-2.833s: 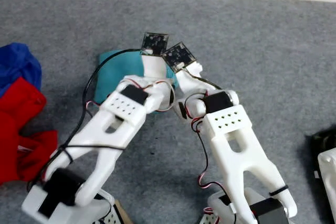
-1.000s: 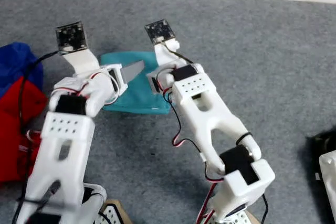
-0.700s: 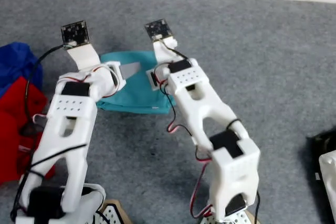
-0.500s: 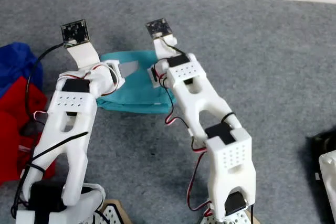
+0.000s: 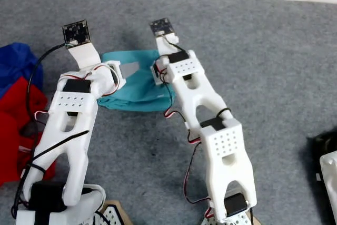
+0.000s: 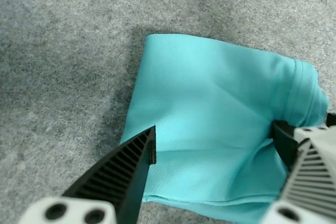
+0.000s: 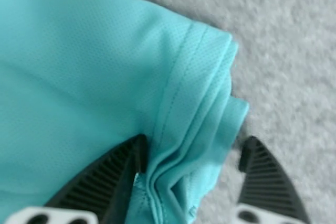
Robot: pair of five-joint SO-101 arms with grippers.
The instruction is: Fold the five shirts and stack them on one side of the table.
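Teal shirt lies beneath the downward-pointing left claw, spread wide, and right claw, spread astride its hem.

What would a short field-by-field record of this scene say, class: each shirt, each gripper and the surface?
teal shirt: folded, lying flat between the two arms
left gripper: open, above the teal shirt
right gripper: open, straddling the teal shirt's hemmed edge
red shirt: crumpled, at the left edge of the high view
blue shirt: crumpled, touching the red shirt on its far side
table: grey, felt-like
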